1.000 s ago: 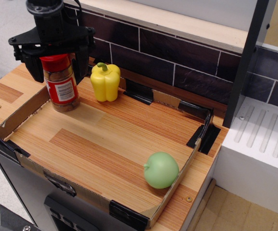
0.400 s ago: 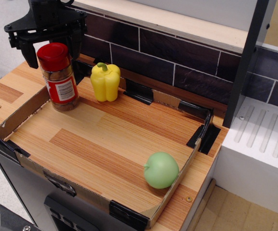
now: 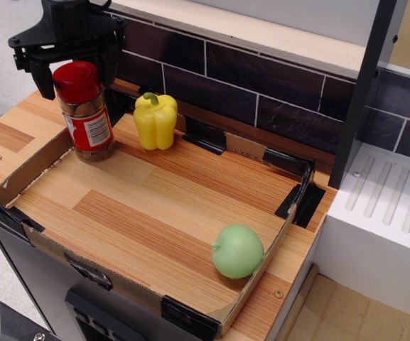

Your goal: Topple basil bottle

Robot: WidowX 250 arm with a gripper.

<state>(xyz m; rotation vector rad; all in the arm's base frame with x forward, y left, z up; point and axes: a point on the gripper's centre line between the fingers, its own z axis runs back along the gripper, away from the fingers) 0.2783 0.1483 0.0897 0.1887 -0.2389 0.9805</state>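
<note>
The basil bottle [image 3: 86, 117] is a clear jar with a red cap, a red-and-white label and brownish contents. It stands upright at the back left corner of the shallow cardboard tray [image 3: 41, 241]. My black gripper [image 3: 78, 71] hangs over the bottle's top. Its two fingers are spread wide, one on each side of the red cap, at about cap height. It holds nothing. A yellow pepper [image 3: 155, 121] stands just right of the bottle, apart from it.
A green apple [image 3: 237, 251] lies at the tray's front right corner. A dark tiled wall [image 3: 261, 78] runs along the back. A white ribbed drainer [image 3: 386, 213] and a dark post [image 3: 361, 92] stand to the right. The wooden counter [image 3: 2, 138] ends just left of the tray.
My gripper has moved slightly back and left. The bottle still stands upright, shifted a little left.
</note>
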